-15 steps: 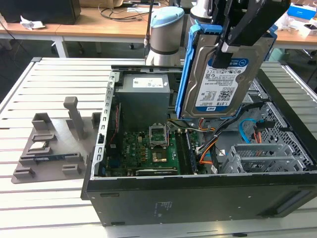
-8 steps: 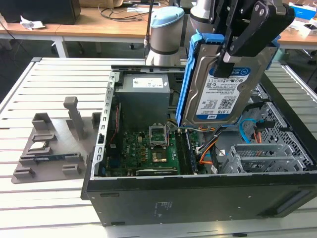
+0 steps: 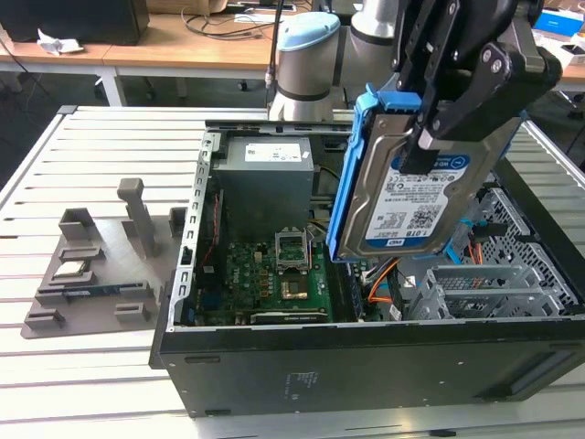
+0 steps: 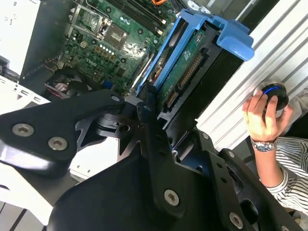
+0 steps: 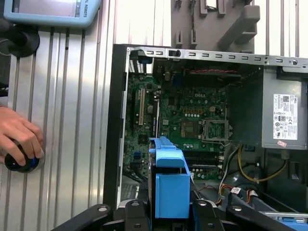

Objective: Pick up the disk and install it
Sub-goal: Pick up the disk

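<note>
end effector (image 3: pixel 428 133) grips the disk (image 3: pixel 413 208) above the computer case (image 3: pixel 366 358), long axis steeply upright.

Scene lit evenly by bright diffuse light, slatted counter (image 3: pixel 91 384) washed near white in both wrist views, interior of the open computer case (image 3: pixel 366 361) left in soft shadow, dull highlight carried on the metal face of the disk (image 3: pixel 411 192).

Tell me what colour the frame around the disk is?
The disk's frame is blue, best in the exterior view.
</note>
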`<state>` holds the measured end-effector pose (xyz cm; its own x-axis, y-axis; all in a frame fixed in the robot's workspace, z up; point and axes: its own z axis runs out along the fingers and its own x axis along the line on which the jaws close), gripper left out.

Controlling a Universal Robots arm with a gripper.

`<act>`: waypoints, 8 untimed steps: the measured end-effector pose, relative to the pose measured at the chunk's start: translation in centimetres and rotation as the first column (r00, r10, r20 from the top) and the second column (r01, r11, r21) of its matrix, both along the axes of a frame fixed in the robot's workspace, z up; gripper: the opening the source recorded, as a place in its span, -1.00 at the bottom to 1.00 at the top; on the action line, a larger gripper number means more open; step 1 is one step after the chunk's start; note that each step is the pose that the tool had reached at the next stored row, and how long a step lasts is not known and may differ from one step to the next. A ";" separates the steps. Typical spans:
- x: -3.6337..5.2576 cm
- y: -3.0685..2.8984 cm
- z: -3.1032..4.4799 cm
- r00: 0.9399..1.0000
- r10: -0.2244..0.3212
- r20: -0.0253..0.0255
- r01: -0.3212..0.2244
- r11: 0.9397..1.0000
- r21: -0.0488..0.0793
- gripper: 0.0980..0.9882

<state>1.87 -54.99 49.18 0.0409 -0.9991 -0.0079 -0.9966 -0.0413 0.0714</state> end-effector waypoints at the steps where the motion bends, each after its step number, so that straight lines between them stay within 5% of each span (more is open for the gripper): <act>1: 0.00 -0.24 -0.06 1.000 0.000 0.000 0.000 1.000 0.000 -0.40; 5: 0.00 -0.85 -0.21 1.000 0.000 0.000 0.000 1.000 0.000 -0.40; 8: 0.00 -2.20 -0.39 1.000 0.000 0.000 0.000 1.000 0.000 -0.40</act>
